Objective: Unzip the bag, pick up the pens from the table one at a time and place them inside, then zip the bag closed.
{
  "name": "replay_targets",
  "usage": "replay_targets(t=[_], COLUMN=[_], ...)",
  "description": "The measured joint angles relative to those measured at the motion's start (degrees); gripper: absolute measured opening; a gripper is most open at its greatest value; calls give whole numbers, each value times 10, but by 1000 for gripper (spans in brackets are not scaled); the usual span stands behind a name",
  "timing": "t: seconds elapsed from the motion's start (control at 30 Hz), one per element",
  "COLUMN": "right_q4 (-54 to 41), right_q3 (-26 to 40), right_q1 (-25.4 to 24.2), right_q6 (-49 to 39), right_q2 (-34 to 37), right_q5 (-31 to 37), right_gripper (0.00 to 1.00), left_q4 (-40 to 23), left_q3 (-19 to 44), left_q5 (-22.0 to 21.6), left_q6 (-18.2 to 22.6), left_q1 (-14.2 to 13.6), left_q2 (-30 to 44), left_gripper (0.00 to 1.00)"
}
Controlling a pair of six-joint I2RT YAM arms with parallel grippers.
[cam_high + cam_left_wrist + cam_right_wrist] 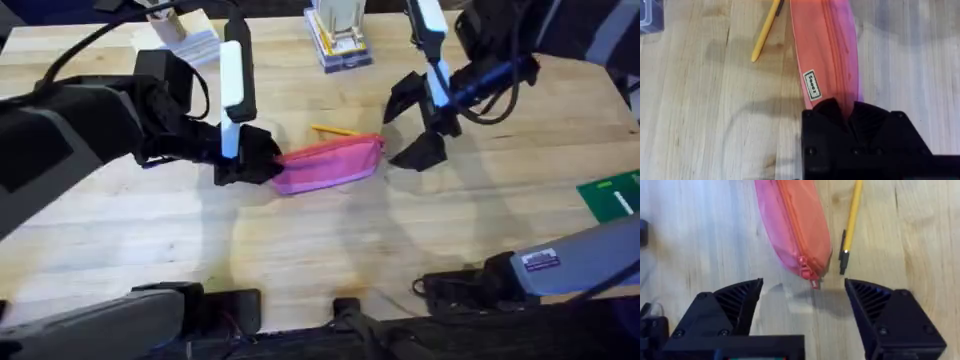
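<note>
One bag (pixel 330 163), one pen (pixel 334 131) and two grippers show on the table (pixel 300 250).

The left arm reaches in low from nine o'clock, and the left gripper (pixel 250 160) is clamped on the bag's left end; in the left wrist view the pink fabric (pixel 827 55) runs straight into its closed black fingers (pixel 840 120), a small white label (pixel 811 85) just clear of them.

The bag is held zipper up at the table's centre. The yellow pen (pixel 766 32) lies just beside it at its twelve o'clock edge.

The right arm comes down from one o'clock. The right gripper (pixel 412 125) hangs at the bag's three o'clock end, jaws wide apart, the zipper pull (pixel 812 280) between them, untouched.
</note>
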Motion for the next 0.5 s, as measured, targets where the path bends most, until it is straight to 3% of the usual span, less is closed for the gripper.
replay_targets(t=[0.3, 0.37, 0.4, 0.5], right_q4=[20, 21, 21, 20], right_q3=[0, 0, 0, 0], right_q1=[16, 17, 17, 17], right_q6=[-4, -4, -6, -6], right_q2=[19, 21, 21, 21], right_q5=[-1, -1, -2, -2], right_gripper=[948, 863, 773, 701], left_q4=[0, 0, 0, 0], left_q3=[0, 0, 0, 0], left_q5=[0, 0, 0, 0], left_q6=[0, 0, 0, 0], left_q1=[0, 0, 0, 0], left_q2=[0, 0, 0, 0], left_gripper=[42, 42, 42, 42])
